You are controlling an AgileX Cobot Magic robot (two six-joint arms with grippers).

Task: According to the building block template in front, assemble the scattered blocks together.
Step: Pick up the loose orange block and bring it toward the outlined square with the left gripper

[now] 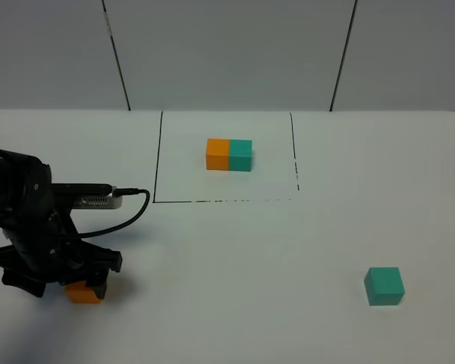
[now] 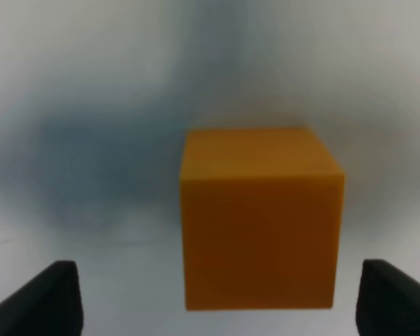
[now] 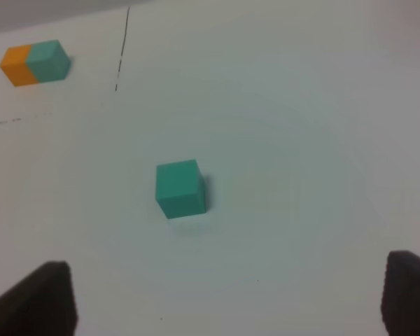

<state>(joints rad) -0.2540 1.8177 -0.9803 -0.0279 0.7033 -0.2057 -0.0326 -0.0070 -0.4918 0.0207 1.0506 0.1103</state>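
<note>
Table [image 1: 235,318]: white, marked rectangle [image 1: 161,159] upper centre.
Left gripper [image 1: 82,287]: lower left, jaws apart, straddling orange cube [image 1: 83,293], no contact visible. Best centre cube between jaws, then close squarely on flat faces.
Right gripper [image 3: 224,297]: spread wide, empty.
Building block template [image 1: 229,154]: upper centre, inside rectangle.
Teal cube [image 1: 384,286]: lower right, free.

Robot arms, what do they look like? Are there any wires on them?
The left arm is chunky and black, with a small silver box on it and a black cable looping out. The left gripper has black fingers with blunt tips. Of the right gripper only two dark fingertips show; the rest of that arm is out of view.
</note>
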